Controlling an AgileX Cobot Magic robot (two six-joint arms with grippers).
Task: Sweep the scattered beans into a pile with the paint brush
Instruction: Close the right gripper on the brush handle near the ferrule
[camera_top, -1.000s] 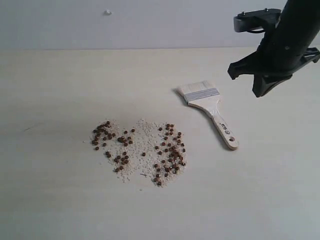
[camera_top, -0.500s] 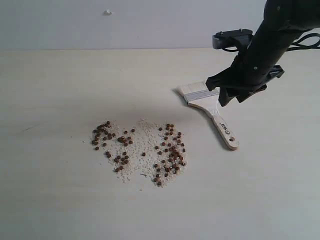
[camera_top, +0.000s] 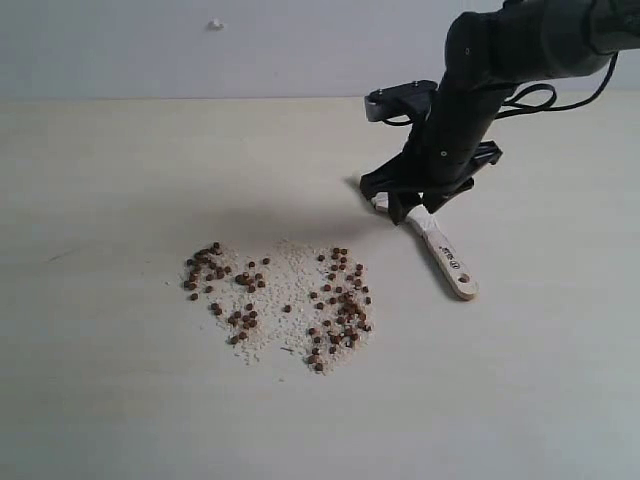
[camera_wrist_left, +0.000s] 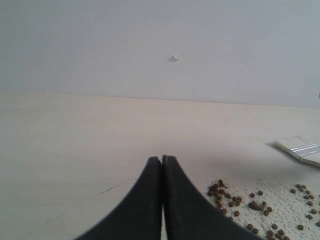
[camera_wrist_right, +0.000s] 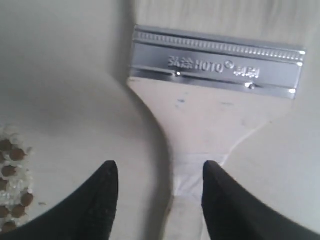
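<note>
Sweeping is not yet begun, to judge by the bench (camera_top: 120, 400). The beans (camera_top: 340, 300) lie scattered in two loose clusters among off-white crumbs (camera_top: 290, 265), with no single pile formed. The paint brush (camera_top: 445, 258) lies flat on the bench, to the right of the beans in the exterior view, near them but apart. Its bristles point toward the far wall and its handle end toward the camera. Nothing grips it. Every step therefore remains: closing on the handle, lifting the brush, bringing the bristles to the spread, and stroking the beans together.

The right arm reaches in from the upper right of the exterior view and bends steeply down, so the right pincer (camera_top: 405, 205) sits low over the brush where the handle meets the silver ferrule (camera_wrist_right: 217, 62). In the right wrist view the jaws stand wide, one on each side of the handle's narrowing neck, with a clear gap only between the left one and the wood. Whether the tips touch the bench I cannot tell.

The left pincer (camera_wrist_left: 162, 160) is pressed fully together with nothing between its jaws. It is held well above the bench near the beans, and the exterior view does not show it.
</note>
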